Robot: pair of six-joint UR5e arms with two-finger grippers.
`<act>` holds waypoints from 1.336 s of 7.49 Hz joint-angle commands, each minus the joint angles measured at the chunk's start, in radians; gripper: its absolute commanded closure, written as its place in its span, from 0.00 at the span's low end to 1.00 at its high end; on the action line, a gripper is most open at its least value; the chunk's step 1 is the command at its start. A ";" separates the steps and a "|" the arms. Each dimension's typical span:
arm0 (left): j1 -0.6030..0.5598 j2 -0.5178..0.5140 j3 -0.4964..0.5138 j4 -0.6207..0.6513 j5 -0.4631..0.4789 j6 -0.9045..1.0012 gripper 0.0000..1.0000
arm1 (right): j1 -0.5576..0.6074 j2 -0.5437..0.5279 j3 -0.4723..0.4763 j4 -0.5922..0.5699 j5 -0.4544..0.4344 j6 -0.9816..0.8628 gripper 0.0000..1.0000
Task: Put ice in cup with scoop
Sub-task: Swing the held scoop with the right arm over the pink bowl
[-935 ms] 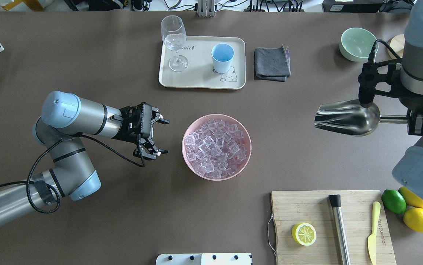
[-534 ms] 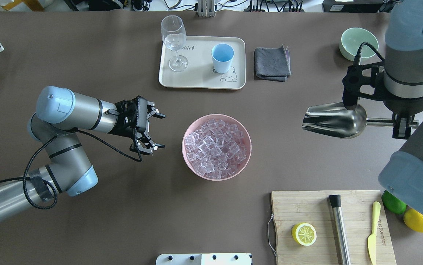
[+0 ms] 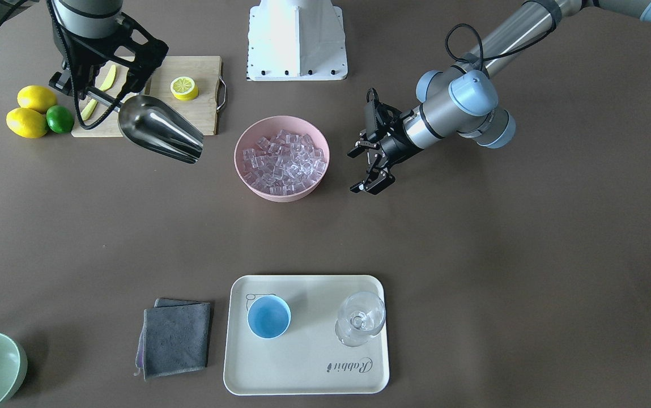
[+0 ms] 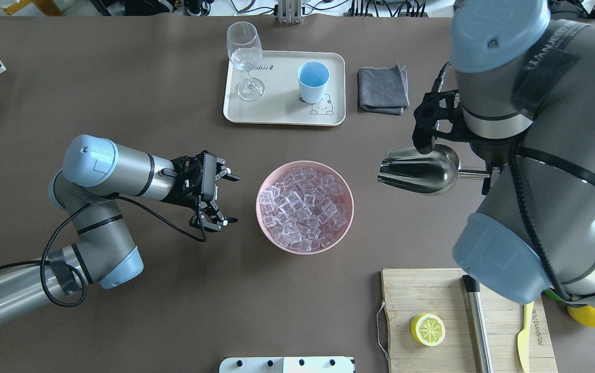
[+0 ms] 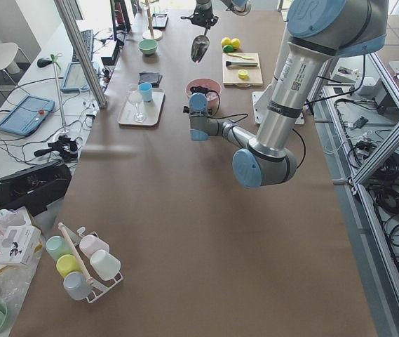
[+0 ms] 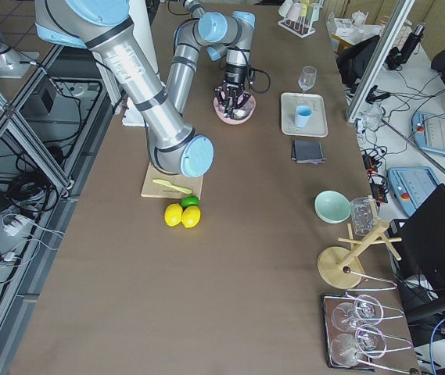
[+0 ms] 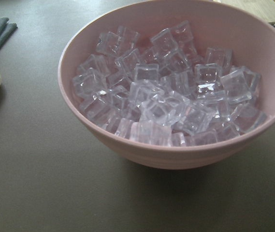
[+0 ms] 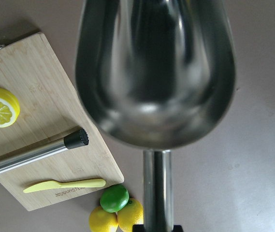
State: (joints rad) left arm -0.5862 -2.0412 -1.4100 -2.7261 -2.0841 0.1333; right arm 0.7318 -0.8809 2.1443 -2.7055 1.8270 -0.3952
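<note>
- now, front view: right gripper (image 3: 84, 93) clamps the scoop (image 3: 158, 133) by its handle, near the bowl (image 3: 281, 196) of ice (image 3: 283, 158).
- overhead: left gripper (image 4: 231, 199) spread wide, holding nothing; cup (image 4: 313, 83) on the tray (image 4: 276, 111), well apart.
- right wrist: scoop empty; a steep dig could shove the unheld bowl.

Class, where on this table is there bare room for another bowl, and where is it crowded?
Bare: the table beyond the tray's wine glass. Crowded: the cutting board and lemons, and the bowl's sides, flanked by scoop and left gripper.
</note>
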 commanded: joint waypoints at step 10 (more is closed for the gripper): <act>0.014 -0.013 0.025 0.002 0.002 -0.003 0.01 | -0.164 0.508 -0.642 -0.284 -0.040 0.129 1.00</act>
State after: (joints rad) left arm -0.5708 -2.0530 -1.3867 -2.7247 -2.0824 0.1311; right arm 0.5896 -0.3932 1.5762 -2.9891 1.7921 -0.3544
